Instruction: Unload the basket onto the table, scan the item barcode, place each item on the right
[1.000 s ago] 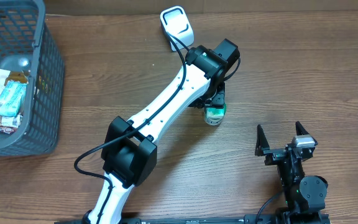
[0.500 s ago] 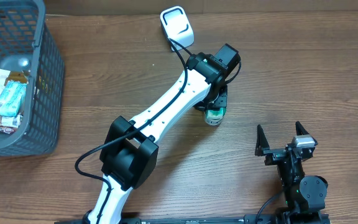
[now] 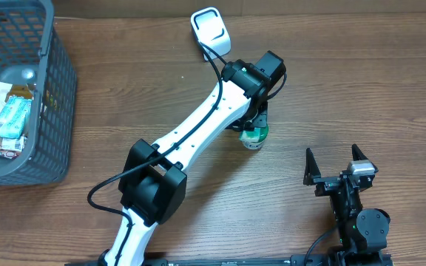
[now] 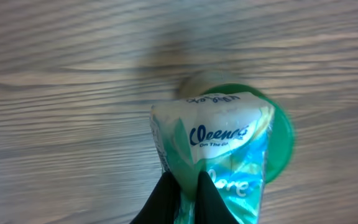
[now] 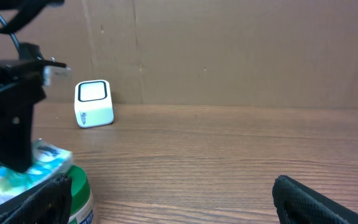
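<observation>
In the left wrist view, my left gripper (image 4: 184, 182) is shut on the edge of a teal and white soft packet (image 4: 222, 140). The packet hangs just above a green-lidded jar (image 4: 283, 142). From overhead the left gripper (image 3: 256, 120) sits mid-table over that jar (image 3: 254, 138), and the wrist hides part of the packet. The right wrist view shows the packet (image 5: 25, 169) resting above the jar lid (image 5: 74, 186). A white cube scanner (image 3: 211, 29) stands at the table's far side, also visible as the scanner (image 5: 94, 103). My right gripper (image 3: 333, 157) is open and holds nothing near the front edge.
A dark grey mesh basket (image 3: 52, 89) stands at the left edge with several wrapped packets (image 3: 9, 120) inside. A cardboard wall (image 5: 229, 50) closes off the back of the table. The left arm's white links (image 3: 191, 133) stretch diagonally across the middle.
The left jaws have closed onto the packet's edge. The left wrist shifted only slightly above the jar. The right arm has not moved.
</observation>
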{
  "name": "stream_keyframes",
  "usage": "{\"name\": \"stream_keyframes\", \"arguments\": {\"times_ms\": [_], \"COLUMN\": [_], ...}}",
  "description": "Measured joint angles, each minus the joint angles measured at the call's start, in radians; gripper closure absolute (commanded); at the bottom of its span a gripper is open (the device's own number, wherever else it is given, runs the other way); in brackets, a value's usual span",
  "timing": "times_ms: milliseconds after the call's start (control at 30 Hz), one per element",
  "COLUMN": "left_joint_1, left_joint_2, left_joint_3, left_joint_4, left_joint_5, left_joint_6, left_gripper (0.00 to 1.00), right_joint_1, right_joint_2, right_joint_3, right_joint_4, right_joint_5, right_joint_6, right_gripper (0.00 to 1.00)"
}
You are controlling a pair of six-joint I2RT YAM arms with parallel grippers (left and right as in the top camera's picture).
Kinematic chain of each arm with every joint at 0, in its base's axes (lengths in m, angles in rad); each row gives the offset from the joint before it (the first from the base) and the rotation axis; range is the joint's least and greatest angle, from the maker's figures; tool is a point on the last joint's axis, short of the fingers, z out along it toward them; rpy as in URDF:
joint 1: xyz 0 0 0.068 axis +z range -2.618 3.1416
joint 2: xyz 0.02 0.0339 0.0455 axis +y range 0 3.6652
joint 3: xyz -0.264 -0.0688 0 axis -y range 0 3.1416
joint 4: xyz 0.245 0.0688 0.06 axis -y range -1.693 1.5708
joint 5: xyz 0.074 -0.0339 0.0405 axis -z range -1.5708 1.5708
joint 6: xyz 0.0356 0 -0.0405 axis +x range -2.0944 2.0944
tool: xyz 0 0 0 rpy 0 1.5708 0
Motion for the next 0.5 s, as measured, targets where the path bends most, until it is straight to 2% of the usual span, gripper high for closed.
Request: {"name": "stream_keyframes", "arguments": {"times_ms": [233, 500], "left_joint_1": [0.001, 0.001], "left_joint_2": [-0.071, -0.079], "left_joint_3": [0.013, 0.017], "left_joint_4": [-0.156, -0.275], "left_joint_5": [-0.167, -0.271], "left_joint_6": [0.003, 0.003], "left_gripper": [0.96, 0.96], "right_joint_1": [0.0, 0.0], "right_joint_2": [0.0, 0.0], "right_joint_3": [0.0, 0.0], "right_joint_4": [0.0, 0.0], "right_joint_5": [0.0, 0.0], "right_joint_6": [0.0, 0.0], "right_gripper": [0.0, 0.0]}}
